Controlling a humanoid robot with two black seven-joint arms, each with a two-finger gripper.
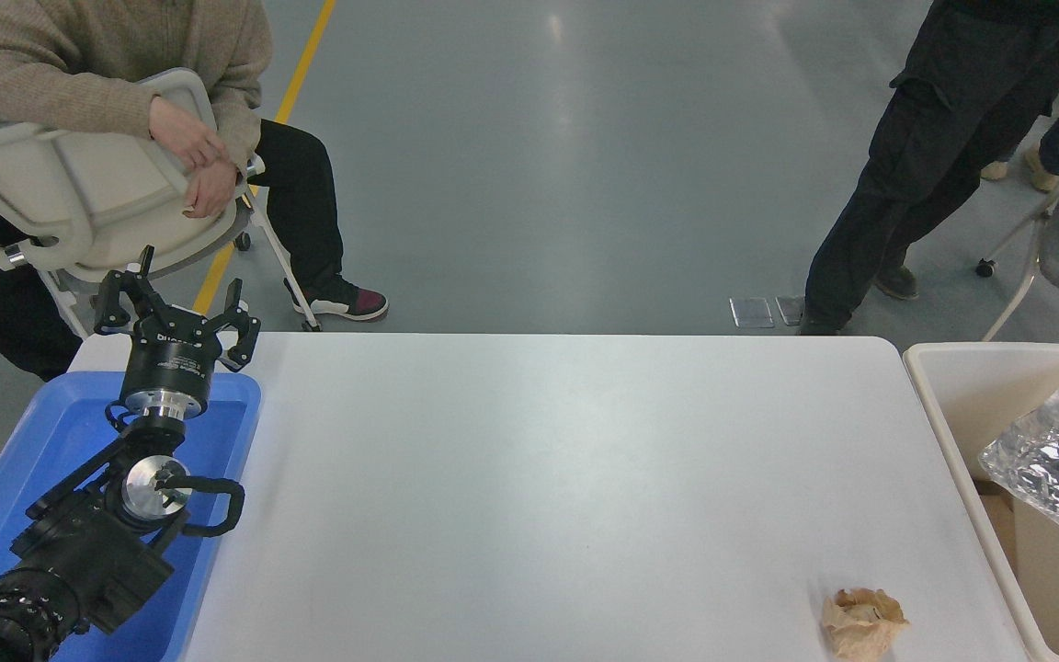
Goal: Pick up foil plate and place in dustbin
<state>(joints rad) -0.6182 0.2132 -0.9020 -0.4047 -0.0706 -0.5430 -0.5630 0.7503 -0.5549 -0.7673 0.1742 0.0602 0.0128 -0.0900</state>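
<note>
The crinkled silver foil plate point(1058, 460) hangs tilted over the cream dustbin point(962, 405) at the right edge, partly cut off by the frame. My right gripper holds it. My right arm and gripper are out of view. My left gripper point(176, 308) is parked over the far end of the blue tray at the lower left, its fingers spread open and empty.
A flat blue tray point(51, 441) lies under my left arm. A crumpled brown paper ball point(860, 621) lies near the table's front right. A seated person point(116, 83) is at the far left; another person point(943, 147) stands at the far right.
</note>
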